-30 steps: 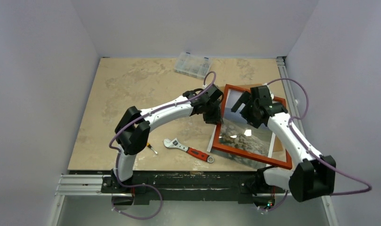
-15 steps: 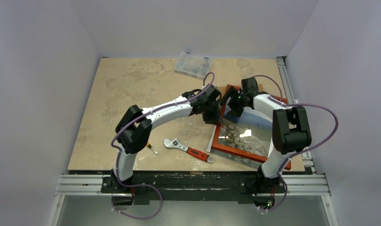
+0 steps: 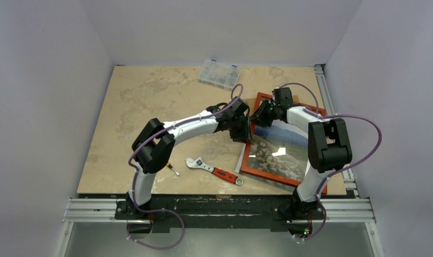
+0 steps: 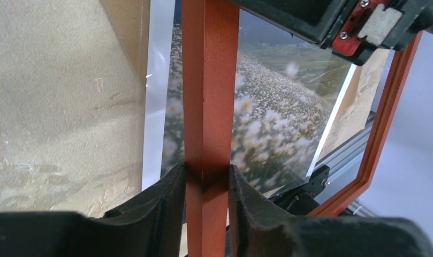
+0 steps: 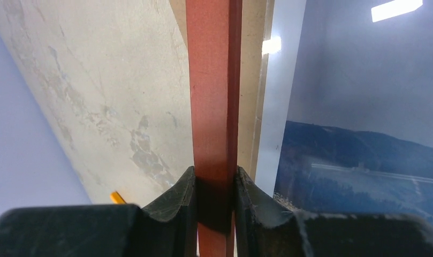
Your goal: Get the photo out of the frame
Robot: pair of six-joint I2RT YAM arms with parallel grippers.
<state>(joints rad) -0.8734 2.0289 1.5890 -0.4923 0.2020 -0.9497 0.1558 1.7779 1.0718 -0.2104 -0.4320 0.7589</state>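
One frame (image 3: 267,175), one photo (image 3: 278,152), one clear parts box (image 3: 219,73), one wrench (image 3: 214,170). Mottled beige table (image 3: 150,107), pale lilac walls (image 3: 43,80). The frame sits at the table's right, the photo showing through it. The left claw (image 4: 206,174) is clamped on a frame rail. The right claw (image 5: 215,174) is clamped on the rail beside the photo's sky.

Soft, even overhead light, bright bench (image 3: 150,107), weak shadows. White glare patch on the photo (image 3: 279,152), repeated in right wrist view. Left tool (image 4: 206,172) fingers (image 4: 160,206) dark, out of focus.
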